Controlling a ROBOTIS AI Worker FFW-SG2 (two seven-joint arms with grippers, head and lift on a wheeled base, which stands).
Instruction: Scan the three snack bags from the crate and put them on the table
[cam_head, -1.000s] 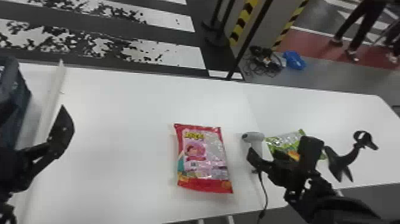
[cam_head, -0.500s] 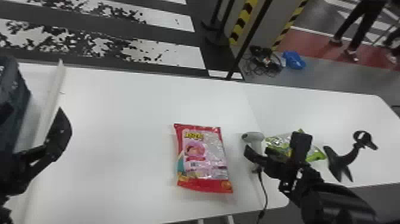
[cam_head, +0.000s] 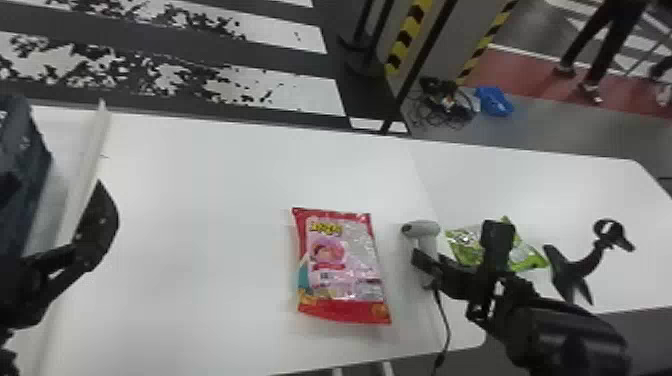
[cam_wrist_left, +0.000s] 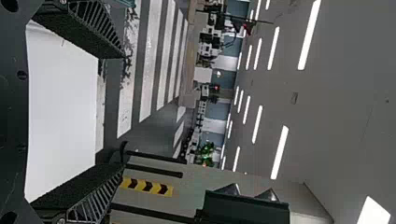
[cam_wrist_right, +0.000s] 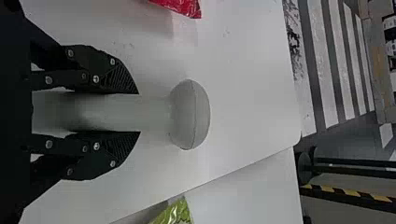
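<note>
The right gripper (cam_wrist_right: 139, 112) is clamping the scanner (cam_wrist_right: 190, 114); the left gripper (cam_wrist_left: 123, 109) is holding its jaws open near the crate (cam_head: 22, 145). Left of the right jaws, the red bag (cam_head: 345, 270) is lying, probably unscanned; right of them, the green bag (cam_head: 465, 242), probably done; a third is likely waiting crated.

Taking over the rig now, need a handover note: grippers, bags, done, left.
Left gripper: open, empty, near the crate.
Right gripper: closed around the scanner handle.
Bags: red-pink one flat on the near table, left of the scanner; green one on the adjoining table.
Done: two bags out of the crate; can't tell if either is scanned.
Left: confirm both scans, then account for the third bag, possibly still in the crate.
</note>
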